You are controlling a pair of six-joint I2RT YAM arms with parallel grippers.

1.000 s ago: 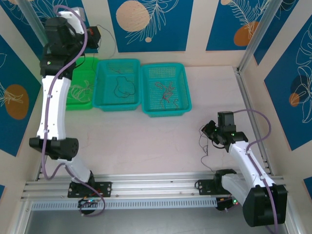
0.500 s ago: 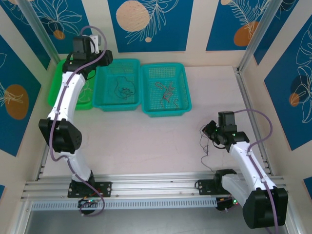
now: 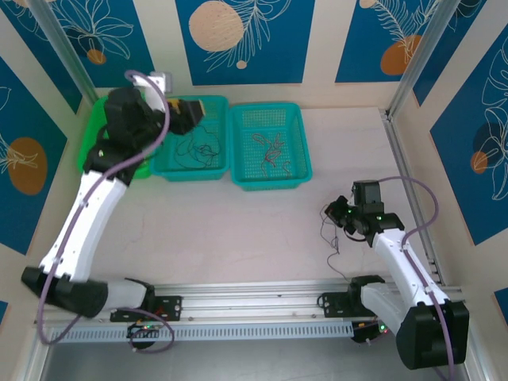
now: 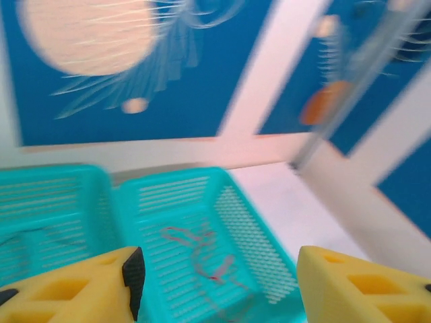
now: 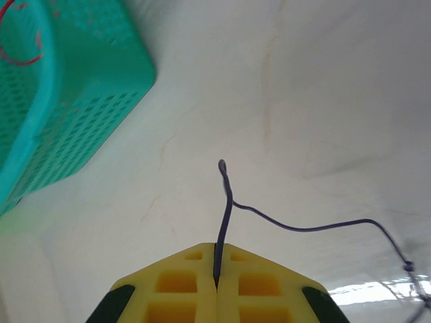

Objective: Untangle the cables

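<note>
My left gripper (image 3: 193, 113) hovers open above the middle teal basket (image 3: 168, 127), where a black cable (image 3: 198, 147) lies. In the left wrist view its yellow fingers (image 4: 67, 289) stand wide apart, and the left gripper (image 4: 215, 289) has nothing in it. Below it, a reddish-brown cable (image 4: 199, 252) lies in the right teal basket (image 4: 262, 222). That cable (image 3: 270, 149) also shows from above. My right gripper (image 3: 337, 216) is low at the near right, shut on a thin dark cable (image 5: 225, 202) that trails onto the table (image 3: 329, 242). Its yellow jaws (image 5: 217, 266) pinch the cable's end.
A green basket (image 3: 119, 163) stands left of the teal ones, partly under my left arm. All three sit along the back wall. A metal post and rail (image 3: 397, 151) line the right side. Bare table (image 3: 222, 230) lies between the baskets and the arm bases.
My left arm swung down from high at the back left to over the middle teal basket. Its gripper opened, and the thin wire it carried no longer hangs from it. The right arm barely moved.
</note>
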